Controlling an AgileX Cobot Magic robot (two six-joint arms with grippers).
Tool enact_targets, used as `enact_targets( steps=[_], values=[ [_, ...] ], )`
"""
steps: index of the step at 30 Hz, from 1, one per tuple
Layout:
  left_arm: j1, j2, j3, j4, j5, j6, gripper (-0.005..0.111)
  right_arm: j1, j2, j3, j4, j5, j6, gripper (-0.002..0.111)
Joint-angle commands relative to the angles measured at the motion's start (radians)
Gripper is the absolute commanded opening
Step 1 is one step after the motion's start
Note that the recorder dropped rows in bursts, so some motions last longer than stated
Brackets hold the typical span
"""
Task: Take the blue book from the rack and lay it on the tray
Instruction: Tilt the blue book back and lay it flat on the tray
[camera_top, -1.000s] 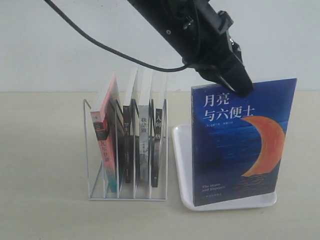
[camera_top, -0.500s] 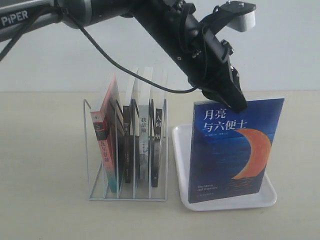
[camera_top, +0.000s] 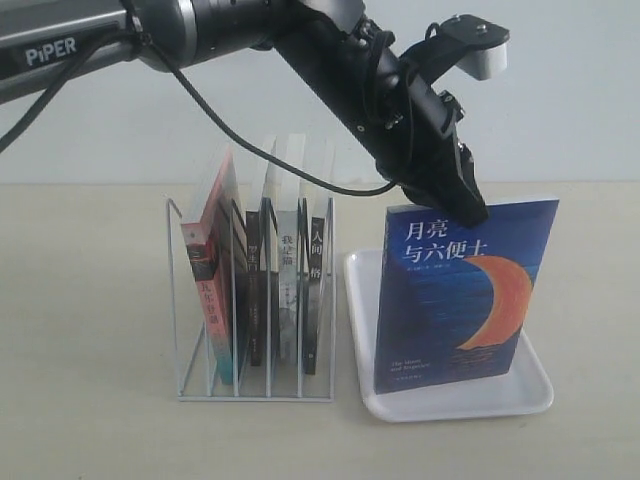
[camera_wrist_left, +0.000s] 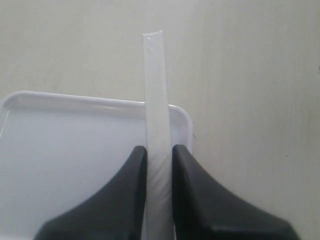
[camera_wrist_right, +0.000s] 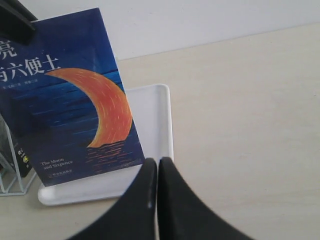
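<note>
Blue book (camera_top: 455, 290) upright over tray (camera_top: 540, 396) | left tool (camera_top: 478, 211) clamps its top | right tool (camera_wrist_right: 157, 164) together

"piper" on left arm (camera_top: 50, 52); blue book (camera_top: 455, 290) cover: "月亮与六便士", "the moon and sixpence".

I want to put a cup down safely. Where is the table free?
Free: the table left of the rack, right of the tray, and along the front. Crowded: the tray, where the left hand holds the blue book nearly upright.
</note>
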Motion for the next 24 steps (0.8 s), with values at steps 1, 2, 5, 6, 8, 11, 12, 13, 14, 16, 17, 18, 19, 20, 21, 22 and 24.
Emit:
enact_targets(
  steps=[1, 2, 5, 6, 8, 11, 12, 13, 14, 16, 17, 18, 19, 20, 21, 22, 24],
  values=[
    [-0.001, -0.007, -0.012, -0.032, -0.001, 0.018, 0.004, -0.003, -0.005, -0.001, -0.003, -0.009, -0.003, 0.000],
    [-0.001, -0.007, -0.012, -0.032, 0.006, 0.023, 0.004, -0.003, -0.005, -0.001, -0.003, -0.009, -0.003, 0.000],
    [-0.001, -0.007, -0.012, -0.057, 0.008, 0.025, 0.004, -0.003, -0.005, -0.001, -0.003, -0.009, -0.003, 0.000],
    [-0.001, -0.007, -0.012, -0.071, 0.008, 0.040, 0.004, -0.003, -0.005, -0.001, -0.003, -0.009, -0.003, 0.000],
    [-0.001, -0.007, -0.012, -0.098, 0.008, 0.063, 0.004, -0.003, -0.005, -0.001, -0.003, -0.009, -0.003, 0.000],
    [-0.001, -0.005, -0.012, -0.124, 0.007, 0.078, 0.004, -0.003, -0.005, -0.001, -0.003, -0.009, -0.003, 0.000],
    [-0.001, -0.002, -0.012, -0.125, 0.007, 0.078, 0.004, -0.003, -0.005, -0.001, -0.003, -0.009, -0.003, 0.000],
    [-0.001, 0.003, -0.012, -0.125, 0.007, 0.078, 0.004, -0.003, -0.005, -0.001, -0.003, -0.009, -0.003, 0.000],
    [-0.001, 0.006, -0.012, -0.125, 0.007, 0.078, 0.004, -0.003, -0.005, -0.001, -0.003, -0.009, -0.003, 0.000],
    [-0.001, 0.022, -0.012, -0.123, 0.004, 0.086, 0.004, -0.003, -0.005, -0.001, -0.003, -0.009, -0.003, 0.000],
    [-0.001, 0.027, -0.012, -0.121, 0.004, 0.089, 0.004, -0.003, -0.005, -0.001, -0.003, -0.009, -0.003, 0.000],
    [-0.001, 0.035, -0.012, -0.121, 0.004, 0.097, 0.004, -0.003, -0.005, -0.001, -0.003, -0.009, -0.003, 0.000],
    [-0.001, 0.040, -0.012, -0.121, 0.002, 0.103, 0.004, -0.003, -0.005, -0.001, -0.003, -0.009, -0.003, 0.000],
    [-0.001, 0.045, -0.012, -0.121, 0.002, 0.109, 0.004, -0.003, -0.005, -0.001, -0.003, -0.009, -0.003, 0.000],
    [-0.001, 0.047, -0.012, -0.121, 0.000, 0.111, 0.004, -0.003, -0.005, -0.001, -0.003, -0.009, -0.003, 0.000],
    [-0.001, 0.049, -0.012, -0.118, 0.000, 0.111, 0.004, -0.003, -0.005, -0.001, -0.003, -0.009, -0.003, 0.000],
    [-0.001, 0.049, -0.012, -0.114, 0.000, 0.122, 0.004, -0.003, -0.005, -0.001, -0.003, -0.009, -0.003, 0.000]
  ],
)
